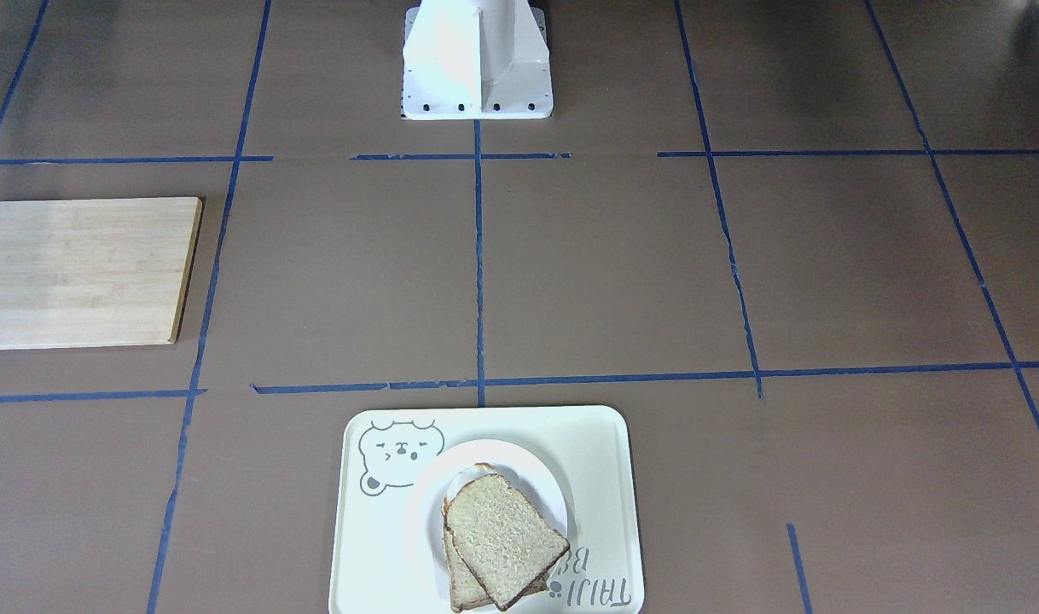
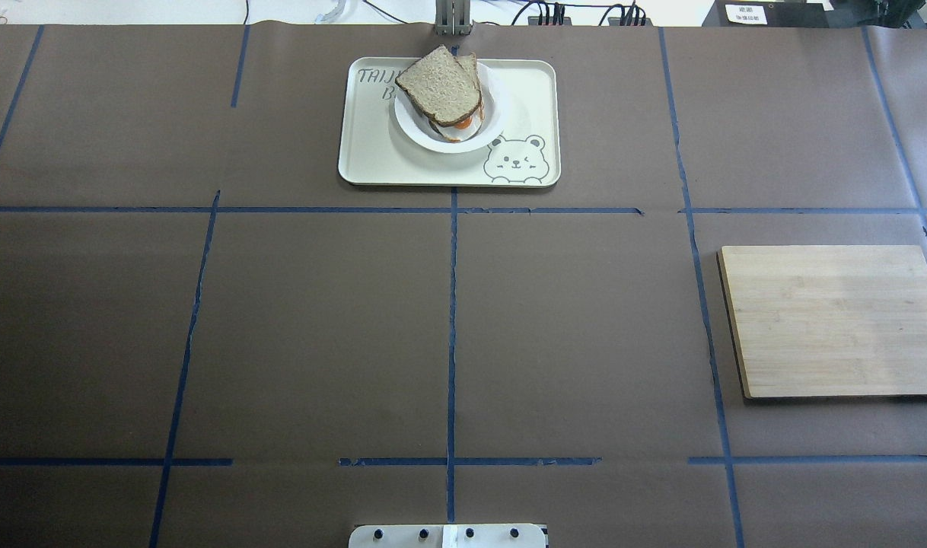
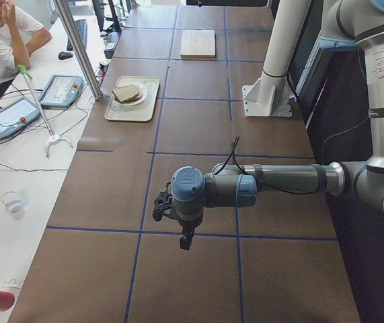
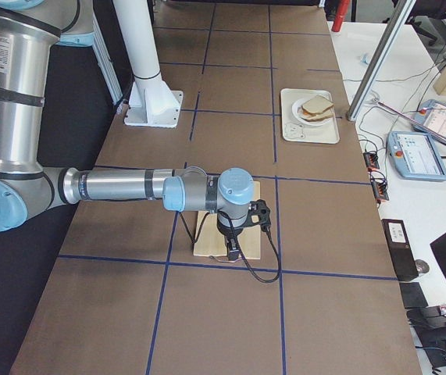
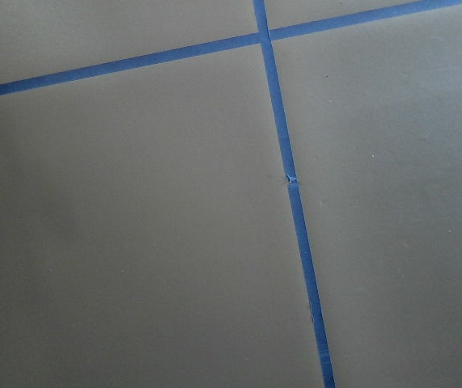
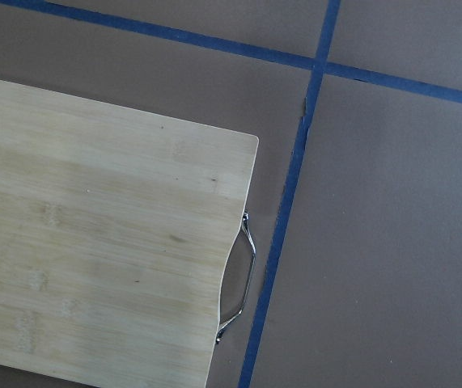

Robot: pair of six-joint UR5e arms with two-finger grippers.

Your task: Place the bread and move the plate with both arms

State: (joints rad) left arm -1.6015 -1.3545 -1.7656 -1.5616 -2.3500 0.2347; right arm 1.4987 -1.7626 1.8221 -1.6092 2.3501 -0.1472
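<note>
A slice of wholemeal bread (image 1: 504, 541) lies on top of a stack on the small white plate (image 1: 485, 452). The plate sits on a cream bear tray (image 1: 605, 443). In the overhead view the bread (image 2: 439, 85) covers a second slice and something orange on the plate (image 2: 490, 125). My left gripper (image 3: 186, 239) hangs over bare table far from the tray; I cannot tell if it is open or shut. My right gripper (image 4: 232, 251) hangs over the wooden board's edge, and I cannot tell its state either. Neither wrist view shows fingers.
A wooden cutting board (image 2: 833, 320) with a metal handle (image 6: 243, 279) lies on my right side. The white fixed pedestal (image 1: 477, 60) stands at the table's middle near my base. A metal post (image 3: 77, 47) stands beside the tray (image 3: 121, 113), and an operator (image 3: 3, 40) sits beyond it.
</note>
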